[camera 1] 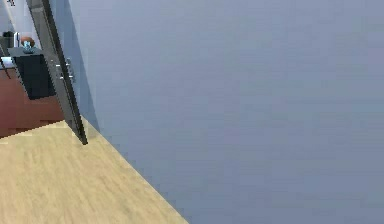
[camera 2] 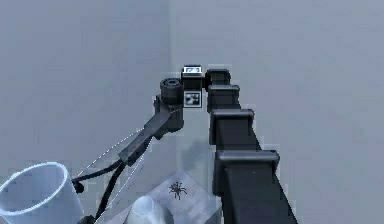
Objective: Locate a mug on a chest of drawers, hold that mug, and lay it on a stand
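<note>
In the arm side view the dark arm (camera 2: 240,150) rises from the bottom edge toward a corner of blue-grey walls. My gripper (camera 2: 86,197) slants down to the left from its body, and its thin fingers (camera 2: 120,160) end beside a white, open-topped mug (camera 2: 40,196) at the lower left corner. A pale grey surface (camera 2: 190,205) with a small black spider-like mark and a rounded pale thing (camera 2: 150,212) lies just under the fingers. I cannot tell whether the gripper holds the mug.
A blue-grey wall (camera 1: 240,100) spans most of the forward view, close ahead. A dark door (camera 1: 62,70) stands ajar at the left over light wood floor (camera 1: 70,180). Beyond it is a dark cabinet (camera 1: 35,72) on red-brown floor.
</note>
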Robot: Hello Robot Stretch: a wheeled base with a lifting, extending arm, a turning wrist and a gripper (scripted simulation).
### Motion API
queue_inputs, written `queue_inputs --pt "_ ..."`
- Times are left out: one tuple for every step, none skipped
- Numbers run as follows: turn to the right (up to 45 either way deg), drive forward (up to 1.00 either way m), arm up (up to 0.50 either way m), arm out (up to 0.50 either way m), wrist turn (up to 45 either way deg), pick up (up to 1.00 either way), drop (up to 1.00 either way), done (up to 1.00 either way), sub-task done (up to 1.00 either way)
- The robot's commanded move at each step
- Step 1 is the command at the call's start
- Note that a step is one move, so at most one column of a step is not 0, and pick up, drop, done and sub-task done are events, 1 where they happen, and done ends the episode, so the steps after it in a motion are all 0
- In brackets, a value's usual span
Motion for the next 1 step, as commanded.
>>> queue_inputs --pt "0.0 0.0 0.0 0.0 45.0 0.0 0.0 0.0 0.0"
